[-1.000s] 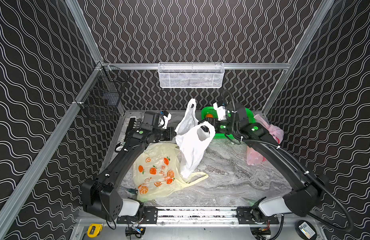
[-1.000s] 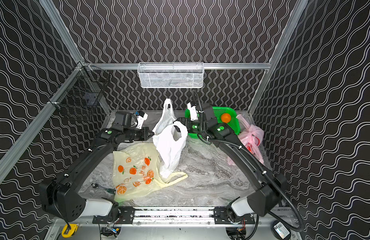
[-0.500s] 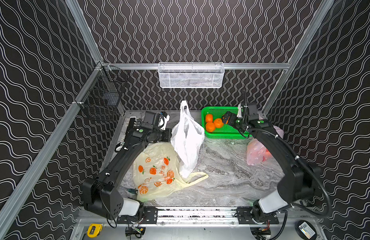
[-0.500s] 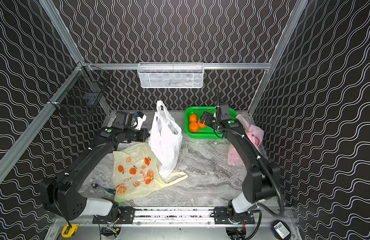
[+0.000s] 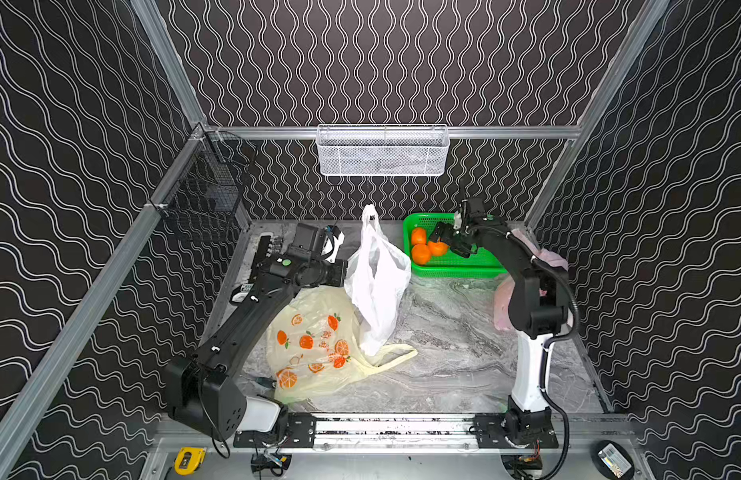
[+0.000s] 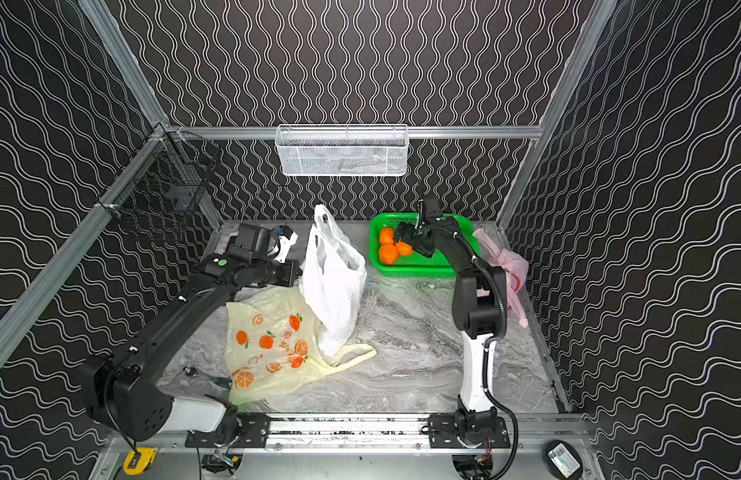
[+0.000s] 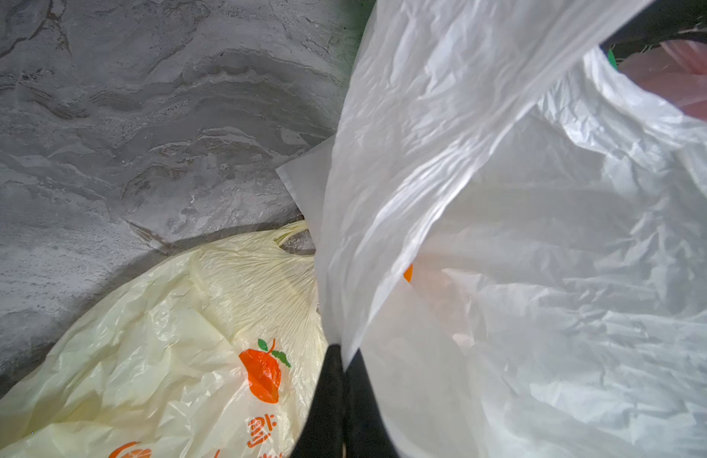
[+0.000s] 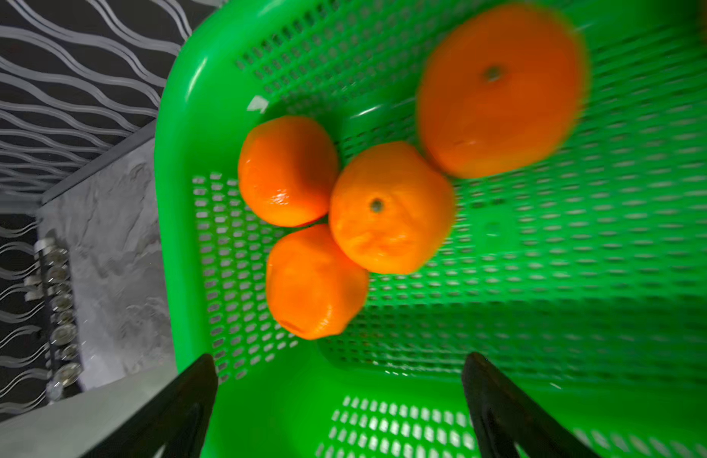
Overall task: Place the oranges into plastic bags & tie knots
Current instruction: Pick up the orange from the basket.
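Small round bright-orange fruits: touching cluster, green perforated plastic basket, upper-centre right. Right end effector: spread above. Left end effector: pinching white plastic bag. Risk: crowded neighbours deflect grasp.

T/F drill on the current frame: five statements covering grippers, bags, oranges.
1. The left gripper is shut on the white bag. True.
2. The right gripper holds an orange. False: its jaws stand open and empty over the green basket.
3. At least four oranges lie in the green basket. True.
4. The yellow printed bag stands upright. False: it lies flat on the table.
5. The pink bag lies under the white bag. False: it lies apart, beside the green basket.
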Tool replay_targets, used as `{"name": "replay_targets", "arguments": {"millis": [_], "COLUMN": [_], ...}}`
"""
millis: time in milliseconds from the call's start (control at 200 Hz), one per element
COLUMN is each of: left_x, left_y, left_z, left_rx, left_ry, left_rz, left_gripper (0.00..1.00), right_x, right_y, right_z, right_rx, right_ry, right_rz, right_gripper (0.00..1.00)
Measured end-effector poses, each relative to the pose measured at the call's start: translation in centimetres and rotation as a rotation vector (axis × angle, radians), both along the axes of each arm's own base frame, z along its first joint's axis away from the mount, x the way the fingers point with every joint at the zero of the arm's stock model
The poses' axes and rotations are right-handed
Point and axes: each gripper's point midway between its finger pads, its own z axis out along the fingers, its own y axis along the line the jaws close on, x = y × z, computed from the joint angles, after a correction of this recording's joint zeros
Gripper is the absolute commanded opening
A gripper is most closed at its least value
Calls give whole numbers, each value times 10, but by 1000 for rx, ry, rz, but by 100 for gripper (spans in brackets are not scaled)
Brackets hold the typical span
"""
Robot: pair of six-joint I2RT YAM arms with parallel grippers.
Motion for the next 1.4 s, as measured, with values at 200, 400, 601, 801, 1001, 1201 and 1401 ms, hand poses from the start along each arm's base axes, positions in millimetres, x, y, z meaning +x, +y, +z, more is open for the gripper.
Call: {"name": "replay_targets", "arguments": {"millis": [200,400,601,801,1001,1201,1401], "left_x": [-6,-6,-7,-9,-10,-13,-18], "left_y": [-3,-2,-1,4,2,-7,-23], "left_z": [2,1,-1,2,2,6,17], "left_rx": [28,37,46,55,33,-41,-206], "left_ry": [-16,-12,-7,-21,-10,-7,-17], "left_rz": [-20,-17,-13,0,7,1,-27], "left_gripper": [0,0,0,0,0,0,0], "right_x": [12,29,35,32,18,-11,-37], "right_y": [21,40,49,45,35,1,-8], "right_z": [-31,-47,-68,-76,-73,-52,13], "right_rx": [56,75,48,11,-16,15,55], "right_ry": [56,55,88,107,122,121,-5], "right_rz": [34,49,53,38,24,-38,-42], "right_gripper": [100,99,89,71,60,56,54]}}
